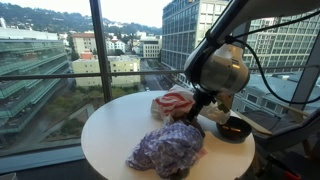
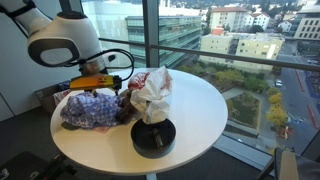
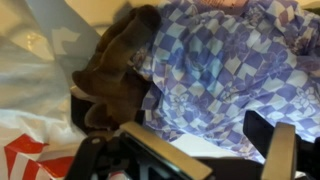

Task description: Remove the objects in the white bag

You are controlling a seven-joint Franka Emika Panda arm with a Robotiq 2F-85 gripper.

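- White bag [image 1: 172, 103] with red print lies crumpled on the round white table [image 1: 105, 135], near the centre of the frame in both exterior views; in the wrist view it fills the left side [image 3: 35, 60], its red lettering at the lower left.
- Brown soft object [image 3: 115, 75] sits left of centre in the wrist view, touching the bag on one side and the checkered cloth [image 3: 230, 70] on the other; what it is cannot be told.
- Purple-and-white checkered cloth lies bunched in the lower middle of an exterior view [image 1: 165, 150], just beside the bag, and at the left of the table in an exterior view [image 2: 90, 110].
- Gripper [image 3: 205, 135] enters from the bottom edge of the wrist view with its fingers [image 3: 275, 150] spread wide apart, low over the cloth and the brown object; nothing is clamped between them.
- Robot arm [image 1: 215, 68] hangs over the table in the upper right of an exterior view, the gripper down between bag and cloth.
- Black bowl [image 2: 153, 138] stands at the bottom centre of an exterior view, right up against the bag.
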